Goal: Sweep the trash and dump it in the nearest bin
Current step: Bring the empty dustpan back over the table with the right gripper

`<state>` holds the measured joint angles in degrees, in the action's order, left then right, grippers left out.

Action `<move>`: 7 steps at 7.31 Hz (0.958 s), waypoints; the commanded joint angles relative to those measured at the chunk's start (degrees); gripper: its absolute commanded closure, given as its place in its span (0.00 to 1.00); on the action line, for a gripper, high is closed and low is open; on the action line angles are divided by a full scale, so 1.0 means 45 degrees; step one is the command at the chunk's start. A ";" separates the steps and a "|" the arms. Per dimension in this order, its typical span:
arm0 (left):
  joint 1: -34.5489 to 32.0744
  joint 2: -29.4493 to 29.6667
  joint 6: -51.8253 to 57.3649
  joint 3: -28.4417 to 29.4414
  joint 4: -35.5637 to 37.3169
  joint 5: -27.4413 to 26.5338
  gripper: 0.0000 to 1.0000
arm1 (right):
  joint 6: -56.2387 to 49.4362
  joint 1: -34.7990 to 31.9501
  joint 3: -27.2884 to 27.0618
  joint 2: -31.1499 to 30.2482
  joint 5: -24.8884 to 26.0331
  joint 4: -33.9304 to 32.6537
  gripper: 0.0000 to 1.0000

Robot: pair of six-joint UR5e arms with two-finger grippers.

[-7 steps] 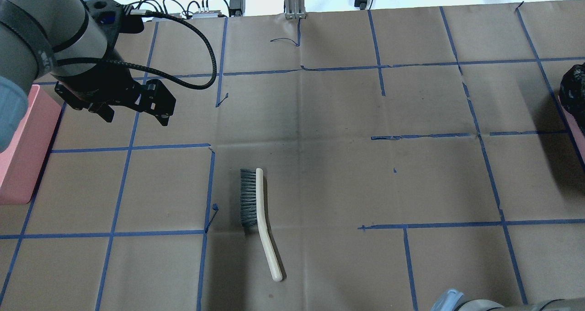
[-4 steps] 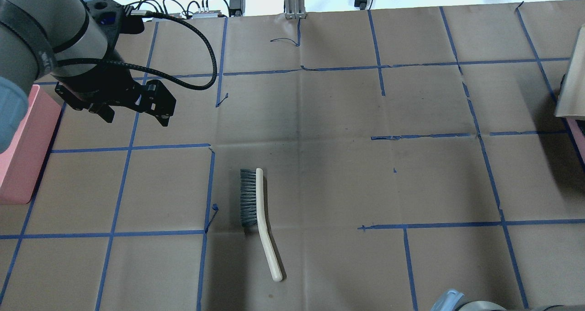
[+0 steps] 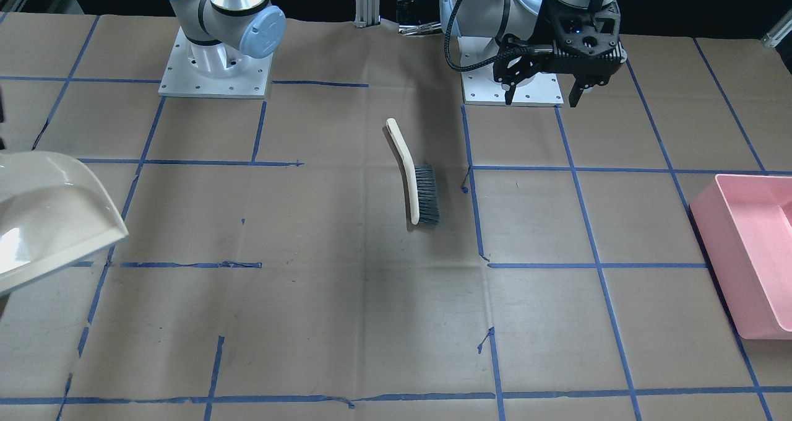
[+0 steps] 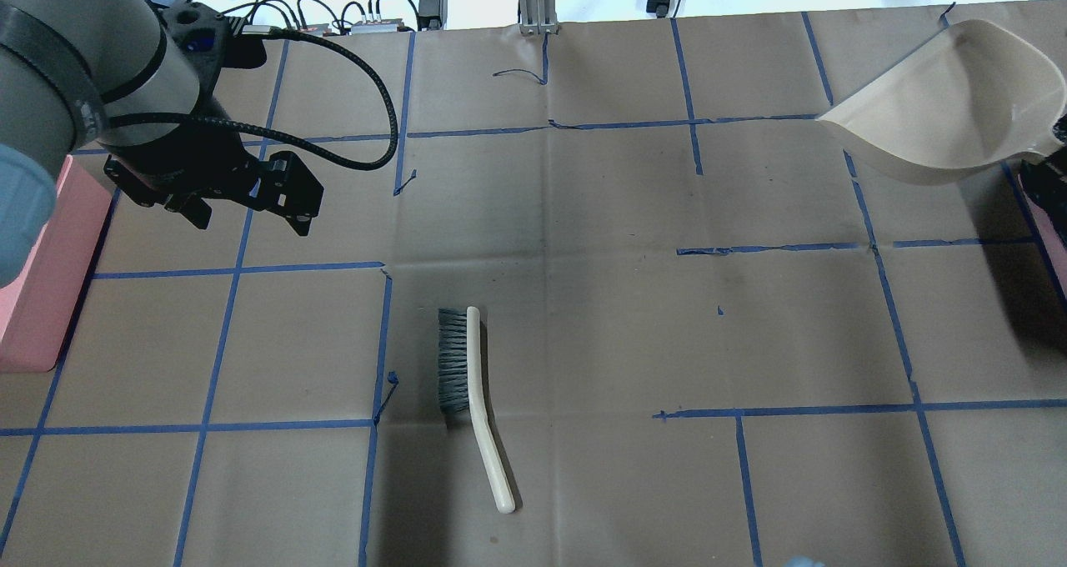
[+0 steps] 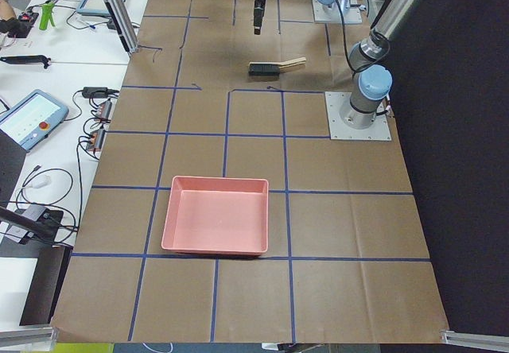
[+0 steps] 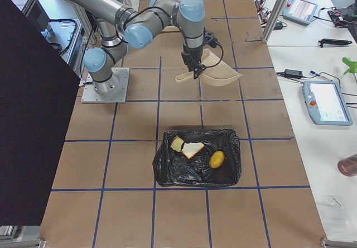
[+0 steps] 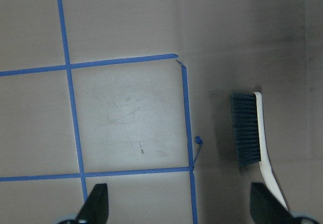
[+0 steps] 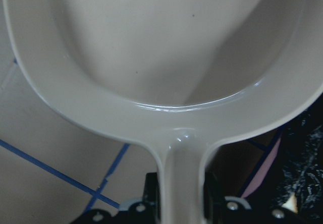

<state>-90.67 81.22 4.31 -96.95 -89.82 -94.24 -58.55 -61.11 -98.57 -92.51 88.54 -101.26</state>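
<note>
The yellow lemon (image 6: 217, 158) and two white bread pieces (image 6: 177, 144) (image 6: 193, 149) lie inside the black-bag-lined bin (image 6: 167, 172). My right gripper (image 8: 184, 204) is shut on the handle of the empty beige dustpan (image 4: 950, 108), held above the table beside that bin. The dustpan also shows in the front view (image 3: 49, 217) and the right side view (image 6: 220, 72). My left gripper (image 4: 246, 208) is open and empty, hovering left of the brush (image 4: 471, 383). The brush lies flat on the table, bristles toward the left.
A pink bin (image 4: 42, 275) stands at the table's left edge, empty in the left side view (image 5: 215, 226). The table is covered in brown paper with blue tape lines. Cables and devices lie beyond the far edge.
The dustpan has swung into the overhead view from the right edge and now covers the far right corner. The left gripper has barely shifted. The brush has not moved.
</note>
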 commanded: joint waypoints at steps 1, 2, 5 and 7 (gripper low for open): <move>-0.0006 -0.0001 0.0000 -0.0038 0.0000 -0.0034 0.00 | 0.4361 -0.2386 -0.0245 0.0126 -0.0047 -0.0037 0.96; -0.0007 -0.0021 0.0000 -0.0077 0.0000 -0.0015 0.00 | 0.5480 -0.3421 -0.0225 0.0534 -0.0027 -0.0192 0.96; -0.0007 -0.0079 0.0000 -0.0117 0.0000 -0.0015 0.00 | 0.9308 -0.6607 0.0376 0.2211 -0.0027 -0.1052 0.96; -0.0007 -0.0079 0.0000 -0.0117 0.0000 -0.0015 0.00 | 1.1593 -0.8287 0.1701 0.3675 -0.0008 -0.1268 0.96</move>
<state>-90.70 80.93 4.31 -97.46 -89.83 -94.30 -12.78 -93.70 -94.44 -80.12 88.44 -106.41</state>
